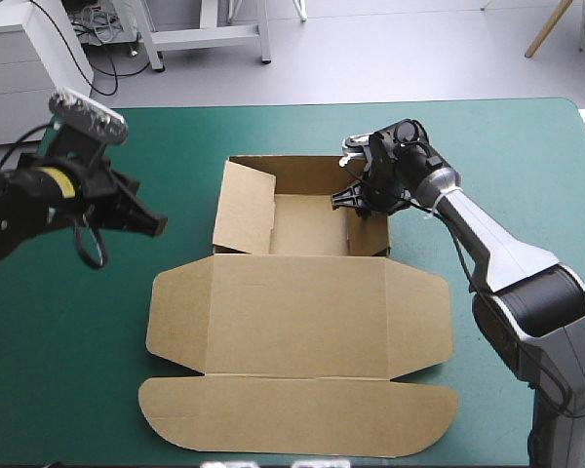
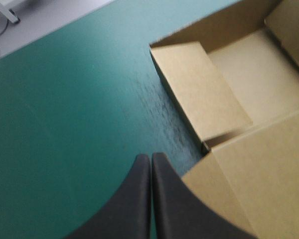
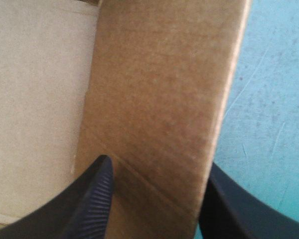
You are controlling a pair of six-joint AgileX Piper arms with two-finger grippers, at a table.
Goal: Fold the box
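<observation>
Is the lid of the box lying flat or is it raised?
Flat: the lid lies spread on the teal-green cover; only the tray's walls stand up.

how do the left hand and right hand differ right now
The left hand is shut, its fingers meeting; the right hand is open. The left hand hovers over bare teal-green cover beside the box, clear of it; the right hand straddles the box's right wall, one finger inside, one outside. Both have black fingers.
</observation>
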